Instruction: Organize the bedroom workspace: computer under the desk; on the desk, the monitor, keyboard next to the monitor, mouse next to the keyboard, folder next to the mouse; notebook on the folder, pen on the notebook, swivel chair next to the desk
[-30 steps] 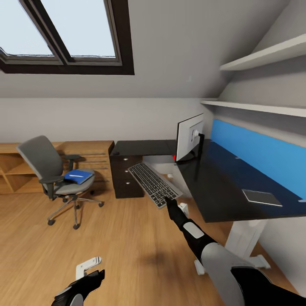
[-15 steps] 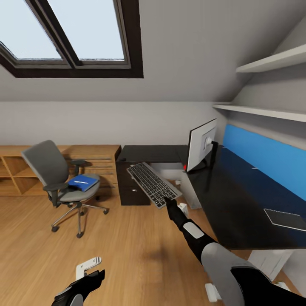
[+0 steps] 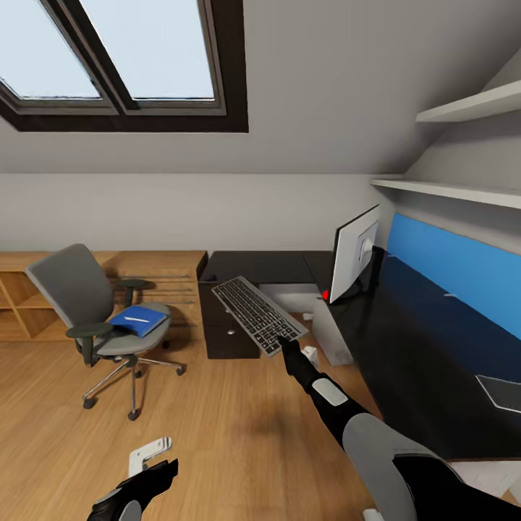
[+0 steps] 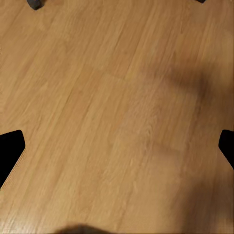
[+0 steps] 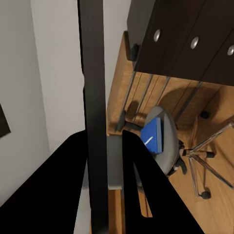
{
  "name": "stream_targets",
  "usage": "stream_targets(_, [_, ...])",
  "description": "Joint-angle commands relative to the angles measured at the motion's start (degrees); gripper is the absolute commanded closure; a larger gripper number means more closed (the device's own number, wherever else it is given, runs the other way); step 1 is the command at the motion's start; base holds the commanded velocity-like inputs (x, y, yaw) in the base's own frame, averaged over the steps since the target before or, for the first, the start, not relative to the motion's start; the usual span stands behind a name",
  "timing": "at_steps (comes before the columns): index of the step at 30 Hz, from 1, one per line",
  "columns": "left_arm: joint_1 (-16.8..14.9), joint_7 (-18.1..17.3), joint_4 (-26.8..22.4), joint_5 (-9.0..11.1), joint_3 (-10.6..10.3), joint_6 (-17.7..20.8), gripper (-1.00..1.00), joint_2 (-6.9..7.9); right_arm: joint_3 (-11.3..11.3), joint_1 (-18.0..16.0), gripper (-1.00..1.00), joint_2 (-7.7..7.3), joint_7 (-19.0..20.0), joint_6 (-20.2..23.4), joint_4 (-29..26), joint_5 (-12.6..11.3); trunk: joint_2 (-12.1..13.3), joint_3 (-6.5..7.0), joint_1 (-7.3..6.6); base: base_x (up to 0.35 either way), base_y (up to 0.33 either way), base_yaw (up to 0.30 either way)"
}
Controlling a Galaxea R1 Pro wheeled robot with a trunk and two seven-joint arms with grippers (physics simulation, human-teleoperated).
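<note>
Beside long black L-shaped desk (image 3: 275,265), slim dark-grey-keyed keyboard (image 3: 257,313) rides in air, tilted, well clear of wood floor, short of desktop; right gripper (image 3: 286,343) clamped on its near corner edge, thin dark frame pinched between black fingers (image 5: 141,190); board judged light, stiff, prone to swing from single-corner hold; grip nearer middle of long edge would steady it; left gripper (image 3: 148,463) hangs low over floor, jaws spread, empty.

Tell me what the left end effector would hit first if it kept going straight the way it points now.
The wooden floor. The left wrist view looks along the open fingers at bare boards, with nothing between. In the head view the left end effector hangs low over that floor; how far off is unclear.
</note>
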Motion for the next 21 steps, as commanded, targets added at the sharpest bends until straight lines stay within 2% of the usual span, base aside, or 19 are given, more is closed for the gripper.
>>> stream_targets(1, [-0.04, 0.59, -0.06, 0.6, -0.17, 0.05, -1.0, 0.07, -0.38, -0.05, 1.0, 0.03, 0.18, 0.53, 0.01, -0.46, -0.04, -0.07, 0.03, 0.255, 0.217, 0.0])
stream_targets(11, [-0.04, 0.75, -0.06, 0.56, -0.25, 0.05, -1.0, 0.07, -0.42, -0.05, 1.0, 0.03, 0.19, 0.5, 0.01, -0.46, -0.04, -0.07, 0.03, 0.27, 0.193, 0.0])
stream_targets(21, [-0.04, 0.75, -0.09, 0.55, -0.34, 0.05, -1.0, 0.01, -0.42, -0.05, 1.0, 0.03, 0.15, 0.53, 0.01, -0.46, -0.04, -0.07, 0.03, 0.317, 0.027, 0.0])
